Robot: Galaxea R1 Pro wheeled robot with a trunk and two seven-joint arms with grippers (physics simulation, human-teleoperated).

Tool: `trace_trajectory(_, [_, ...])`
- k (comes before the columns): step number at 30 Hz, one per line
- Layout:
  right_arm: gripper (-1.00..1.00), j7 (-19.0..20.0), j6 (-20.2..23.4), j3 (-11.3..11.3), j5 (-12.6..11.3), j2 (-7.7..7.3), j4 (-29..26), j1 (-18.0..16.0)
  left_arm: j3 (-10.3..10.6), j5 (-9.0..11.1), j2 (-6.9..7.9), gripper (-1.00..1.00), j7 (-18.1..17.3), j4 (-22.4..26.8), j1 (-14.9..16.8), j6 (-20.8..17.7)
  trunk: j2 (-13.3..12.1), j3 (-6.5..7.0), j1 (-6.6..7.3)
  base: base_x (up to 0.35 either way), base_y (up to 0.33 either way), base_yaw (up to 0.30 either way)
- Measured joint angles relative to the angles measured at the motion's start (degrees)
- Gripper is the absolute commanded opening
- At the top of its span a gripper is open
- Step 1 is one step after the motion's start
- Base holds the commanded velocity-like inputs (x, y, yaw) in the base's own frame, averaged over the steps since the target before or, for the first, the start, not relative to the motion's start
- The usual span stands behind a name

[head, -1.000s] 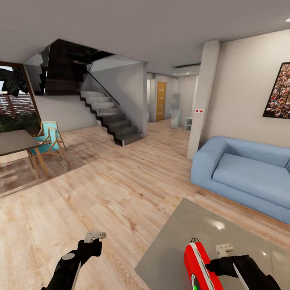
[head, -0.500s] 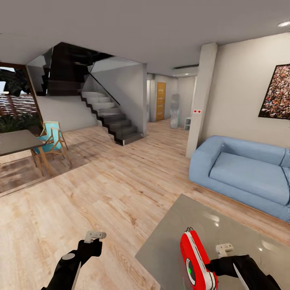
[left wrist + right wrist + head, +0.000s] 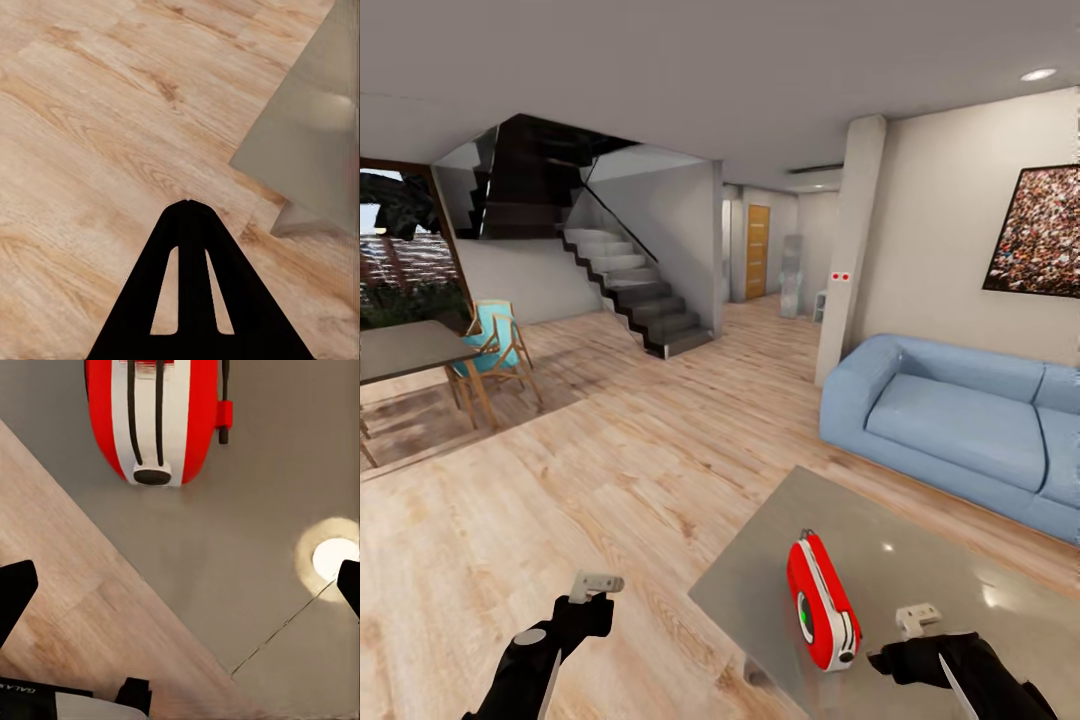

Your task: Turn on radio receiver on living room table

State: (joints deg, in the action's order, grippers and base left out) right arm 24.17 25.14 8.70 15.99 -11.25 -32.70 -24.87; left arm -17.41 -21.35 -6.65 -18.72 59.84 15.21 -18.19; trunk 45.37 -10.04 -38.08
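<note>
The red radio receiver (image 3: 822,602) with its white rim band stands near the front corner of the glossy grey table (image 3: 930,545). Its round dial face shows a green glow. My right gripper (image 3: 900,662) hovers just right of the radio without touching it. In the right wrist view the gripper (image 3: 180,585) is open, its fingertips (image 3: 15,589) spread wide, with the radio (image 3: 157,420) ahead over the table top (image 3: 247,547). My left gripper (image 3: 588,612) hangs over the plank floor, left of the table. The left wrist view shows that gripper (image 3: 187,204) shut and empty, with the table corner (image 3: 315,135) beside it.
A light-blue sofa (image 3: 960,425) stands behind the table under a framed crowd picture (image 3: 1040,235). A dark dining table (image 3: 405,350) with a turquoise chair (image 3: 495,345) is at far left. The staircase (image 3: 630,290) and a pillar (image 3: 845,250) lie beyond open plank floor (image 3: 610,470).
The whole picture has shifted because the camera moved. The right gripper was against the radio's side a second ago; now a gap separates them. Both arms hold the same pose.
</note>
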Motion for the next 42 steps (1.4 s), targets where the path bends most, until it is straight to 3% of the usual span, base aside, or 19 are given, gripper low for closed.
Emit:
trace_trajectory(6, [1.00, 0.00, -0.05, 0.01, 0.00, 0.00, 0.00, 0.00, 0.01, 0.00, 0.01, -1.00, -0.02, 0.01, 0.00, 0.00, -2.40, 1.08, 1.31, -0.262, -0.072, 0.000])
trace_trajectory(10, [1.00, -0.05, -0.57, 0.00, 0.00, 0.00, 0.11, 0.00, 0.01, 0.03, 0.01, -1.00, -0.08, -0.02, 0.00, -0.06, -2.42, 1.08, 1.32, -0.043, -0.010, 0.000])
trace_trajectory(16, [1.00, -0.08, -6.46, 0.07, -0.67, 0.13, 1.86, 0.01, -0.79, -0.04, 0.37, -1.00, -0.01, -0.68, 0.01, -0.04, -2.42, 1.08, 1.32, -0.005, -0.001, 0.000])
trace_trajectory(18, [1.00, -0.08, -9.19, 0.08, -0.80, 0.20, 4.66, 0.01, -1.62, -0.12, 1.71, -1.00, 0.10, -3.42, 0.01, 0.05, -2.43, 1.08, 1.32, 0.000, 0.000, 0.000])
trace_trajectory(21, [1.00, -0.15, -17.33, 0.13, -0.91, 0.32, 11.23, 0.01, -3.38, 0.05, 5.42, -1.00, 0.17, -11.01, 0.00, 1.95, -2.43, 1.07, 1.32, 0.000, 0.000, 0.000])
trace_trajectory(24, [1.00, -0.17, -23.88, 0.15, -0.88, 0.34, 16.80, 0.01, -5.98, 0.16, 8.04, -1.00, 0.21, -18.97, 0.00, 7.44, -2.43, 1.07, 1.32, 0.000, 0.000, 0.000])
trace_trajectory(25, [1.00, -0.17, -25.33, 0.14, -0.89, 0.35, 18.89, 0.02, -7.87, 0.16, 8.79, -1.00, 0.23, -22.84, 0.00, 10.87, -2.43, 1.07, 1.32, 0.000, 0.000, 0.000])
trace_trajectory(29, [1.00, -0.21, -26.82, 0.14, -0.62, 0.35, 24.06, 0.01, -12.91, 0.12, 9.65, -1.00, 1.00, -30.22, 0.00, 17.62, -2.42, 1.08, 1.32, 0.000, 0.000, 0.000])
trace_trajectory(32, [1.00, -0.21, -27.60, 0.15, -0.53, 0.35, 26.93, 0.15, -15.29, 0.09, 10.33, -1.00, 3.62, -33.64, 0.00, 19.84, -2.42, 1.08, 1.32, 0.000, 0.000, 0.000])
trace_trajectory(39, [1.00, -1.78, -29.30, 0.17, -0.58, 0.30, 29.17, 0.45, -16.18, 0.07, 11.06, -1.00, 7.96, -38.31, 0.00, 22.27, -2.42, 1.08, 1.32, 0.000, 0.000, 0.000])
trace_trajectory(42, [1.00, -6.86, -29.85, 0.18, -0.44, 0.34, 29.87, 0.51, -16.21, 0.02, 11.26, -1.00, 8.26, -39.45, 0.00, 24.62, -2.42, 1.08, 1.32, 0.000, 0.000, 0.000])
